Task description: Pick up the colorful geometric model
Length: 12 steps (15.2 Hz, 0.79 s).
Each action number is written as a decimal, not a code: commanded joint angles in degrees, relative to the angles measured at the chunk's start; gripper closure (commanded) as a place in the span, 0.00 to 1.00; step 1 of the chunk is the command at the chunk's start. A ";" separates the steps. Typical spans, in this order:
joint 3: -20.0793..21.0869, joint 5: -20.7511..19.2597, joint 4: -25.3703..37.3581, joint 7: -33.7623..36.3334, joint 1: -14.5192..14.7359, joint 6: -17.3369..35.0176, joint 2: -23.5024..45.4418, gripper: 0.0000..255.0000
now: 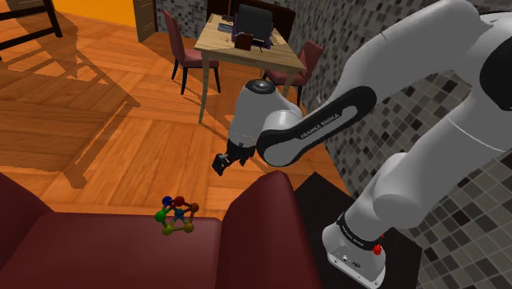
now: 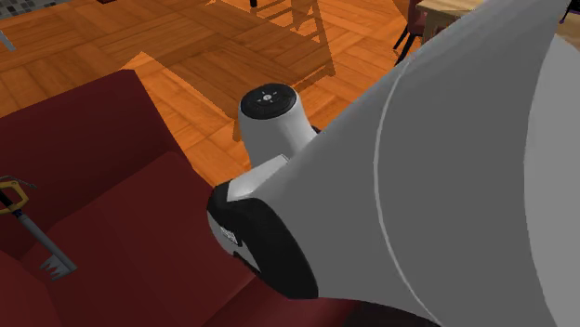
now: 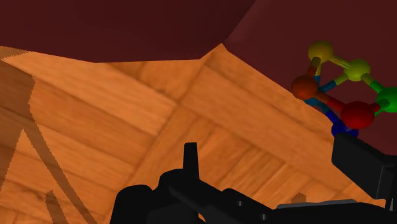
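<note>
Balls joined by thin rods: the model (image 1: 176,215) looks light, stiff, maybe brittle. It sits on the sofa (image 1: 98,254), lower middle of the shoulder view. The hand (image 1: 220,162), spread wide, should pinch a ball.

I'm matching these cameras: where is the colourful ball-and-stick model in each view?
Shoulder view: colourful ball-and-stick model on the dark red sofa's seat edge, lower left of centre.
Second exterior view: the sofa lies at left.
Wrist view: model ahead of the claw, against the sofa.
Shared landmark: the sofa.
</note>
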 commanded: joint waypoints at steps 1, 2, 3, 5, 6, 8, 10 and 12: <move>1.35 -4.56 1.44 5.00 -0.44 3.25 5.08 0.00; 1.58 -7.39 2.44 7.76 -0.41 4.47 7.65 0.00; 1.52 -10.42 3.56 10.64 -0.13 5.55 10.24 0.00; 0.47 -16.50 6.10 16.41 1.33 7.31 15.35 0.00; -0.47 -19.29 7.51 19.10 2.52 8.04 17.84 0.00; -2.72 -24.06 10.52 23.88 5.35 9.30 22.65 0.00; -5.04 -27.73 13.75 27.81 8.40 10.40 27.27 0.00; -7.25 -30.37 17.16 30.94 11.44 11.37 31.73 0.00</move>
